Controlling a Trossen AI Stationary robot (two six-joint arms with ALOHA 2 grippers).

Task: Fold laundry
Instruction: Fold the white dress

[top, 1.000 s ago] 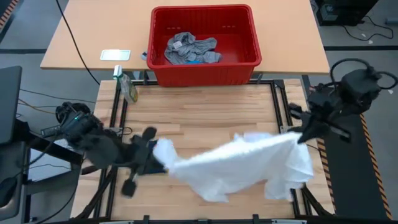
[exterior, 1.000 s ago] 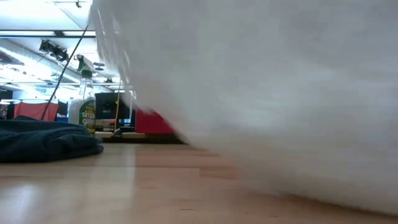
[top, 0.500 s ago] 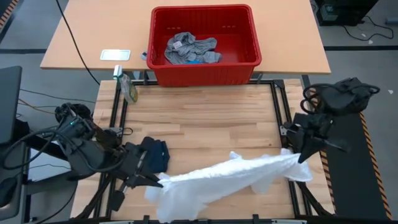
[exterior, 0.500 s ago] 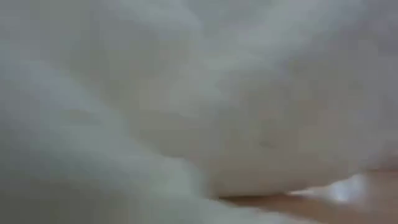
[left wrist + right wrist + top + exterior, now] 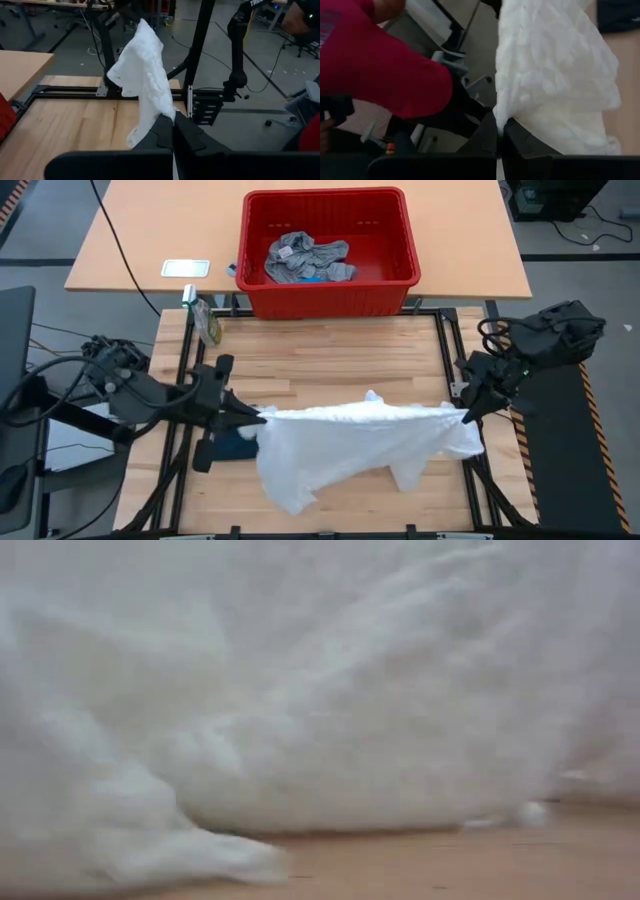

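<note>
Stretching across the front of the bench [image 5: 330, 355], a white garment [image 5: 350, 442] hangs between both hands — the left hand [image 5: 258, 418] pinches one end tight, the right hand [image 5: 463, 416] is clamped on the other. Its middle is held up over the wood. Grey laundry [image 5: 305, 258] lies in the red basket [image 5: 400, 242] behind — well apart.

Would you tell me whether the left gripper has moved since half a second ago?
Yes. In the high view the left gripper, shut on the white garment, has shifted toward the red basket and now stretches the cloth across the table.
</note>
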